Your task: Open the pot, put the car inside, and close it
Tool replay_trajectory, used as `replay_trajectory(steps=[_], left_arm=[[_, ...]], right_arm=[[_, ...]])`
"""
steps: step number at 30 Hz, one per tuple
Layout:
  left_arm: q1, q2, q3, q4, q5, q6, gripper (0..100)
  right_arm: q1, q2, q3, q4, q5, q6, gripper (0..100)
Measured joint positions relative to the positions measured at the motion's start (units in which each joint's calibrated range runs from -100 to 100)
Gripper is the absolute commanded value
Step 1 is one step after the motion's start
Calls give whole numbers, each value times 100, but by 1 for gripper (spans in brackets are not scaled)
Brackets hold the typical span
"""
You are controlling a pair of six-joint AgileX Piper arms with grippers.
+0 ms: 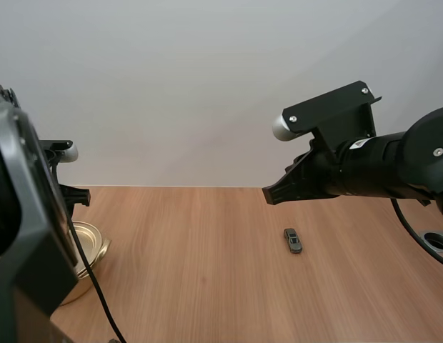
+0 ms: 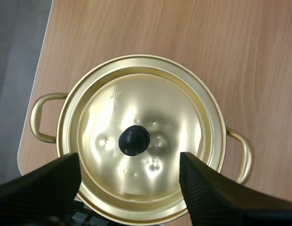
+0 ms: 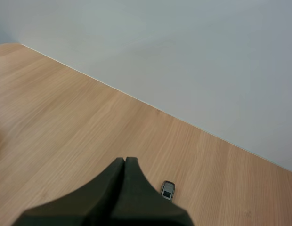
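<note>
Two things sit on the tabletop [image 1: 207,293] in the high view: a gold pot [image 1: 91,250] under the left arm and a small grey car [image 1: 293,241] well to the pot's right, the right fingers [image 1: 279,191] hanging near it. Left wrist view: the left fingers [image 2: 47,186] stand spread over the pot, either side of its seated lid [image 2: 141,108] (black knob [image 2: 134,140] between them). Right wrist view: fingers pressed together, car just beside their tip.

Gold pot [image 2: 136,60], lid [image 2: 136,103] seated, black knob [image 2: 134,140] centred, at tabletop [image 1: 207,271] left edge. Small grey car [image 1: 293,241] on wheels, well apart.
</note>
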State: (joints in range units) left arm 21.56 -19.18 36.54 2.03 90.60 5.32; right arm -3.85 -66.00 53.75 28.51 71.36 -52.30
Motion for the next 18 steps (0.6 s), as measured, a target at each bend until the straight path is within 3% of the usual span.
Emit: replay_trajectory(steps=[12, 15, 18], left_arm=[[16, 880, 0, -112, -481, 100, 88], [16, 1007, 0, -99, -600, 100, 66], [16, 1098, 0, -64, -657, 91, 22]], right_arm=[[0, 0, 0, 0, 0, 0, 0], [0, 0, 0, -40, 0, 0, 0], [0, 0, 0, -102, 0, 0, 0]])
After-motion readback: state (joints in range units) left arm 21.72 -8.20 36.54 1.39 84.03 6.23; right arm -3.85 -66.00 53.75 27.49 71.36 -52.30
